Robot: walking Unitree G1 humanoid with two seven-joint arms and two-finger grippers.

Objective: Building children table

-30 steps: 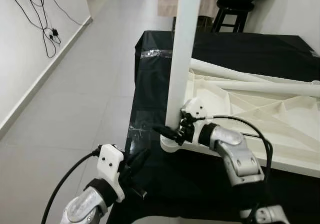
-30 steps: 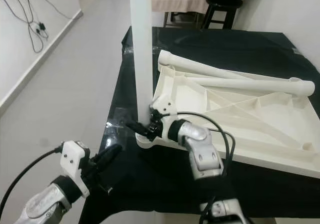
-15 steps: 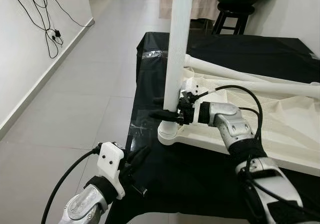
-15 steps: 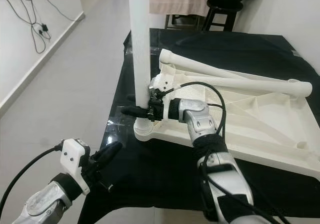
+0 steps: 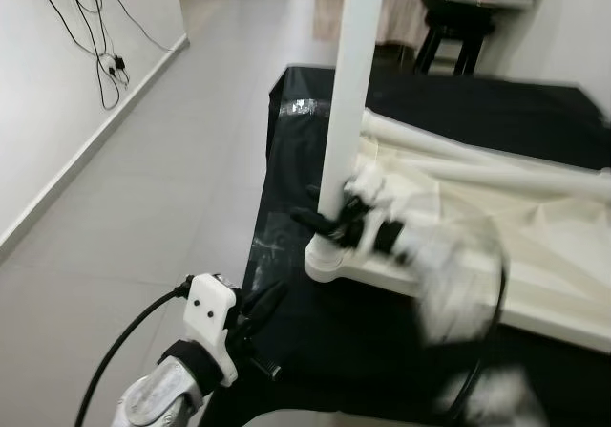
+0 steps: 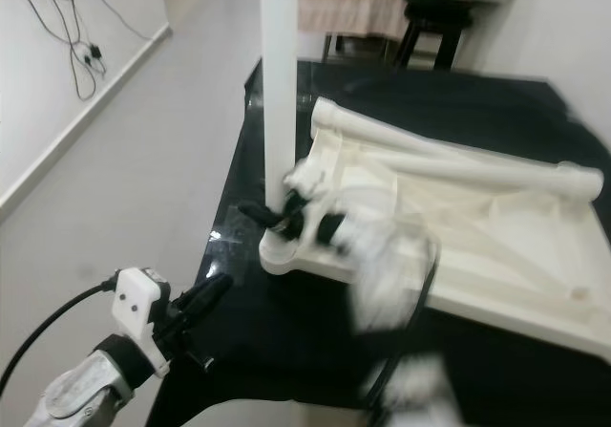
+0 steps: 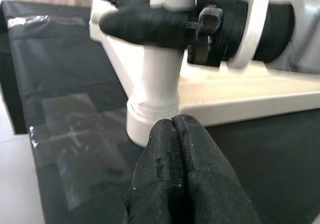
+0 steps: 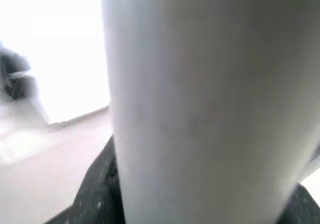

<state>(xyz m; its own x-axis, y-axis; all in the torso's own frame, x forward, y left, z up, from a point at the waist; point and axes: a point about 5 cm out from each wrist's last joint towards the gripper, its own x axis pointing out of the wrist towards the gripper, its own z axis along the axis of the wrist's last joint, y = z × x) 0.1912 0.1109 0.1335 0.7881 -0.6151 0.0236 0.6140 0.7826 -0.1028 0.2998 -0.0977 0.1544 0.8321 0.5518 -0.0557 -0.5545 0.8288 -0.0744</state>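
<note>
A white table leg [image 5: 348,112] stands upright in a corner socket [image 5: 327,261] of the upside-down white tabletop [image 6: 496,236]. My right gripper [image 5: 326,224] is shut on the leg just above the socket. One black finger [image 7: 145,23] crosses the leg's front, and the arm behind it is blurred. The leg [image 8: 200,108] sits very close in the right wrist view, with dark fingers at its sides. My left gripper [image 5: 263,303] hovers low at the table's near left edge, short of the socket. Its fingertips [image 7: 187,134] are pressed together on nothing.
Two loose white legs [image 5: 477,164] lie across the tabletop. A black cloth [image 5: 315,341] covers the work table, whose left edge drops to a tiled floor [image 5: 143,188]. A dark stool [image 5: 458,35] stands behind, and cables [image 5: 105,59] hang on the left wall.
My right gripper slid a little up the leg from the socket and stays clamped there. The right arm is now blurred in motion. The left arm has held still.
</note>
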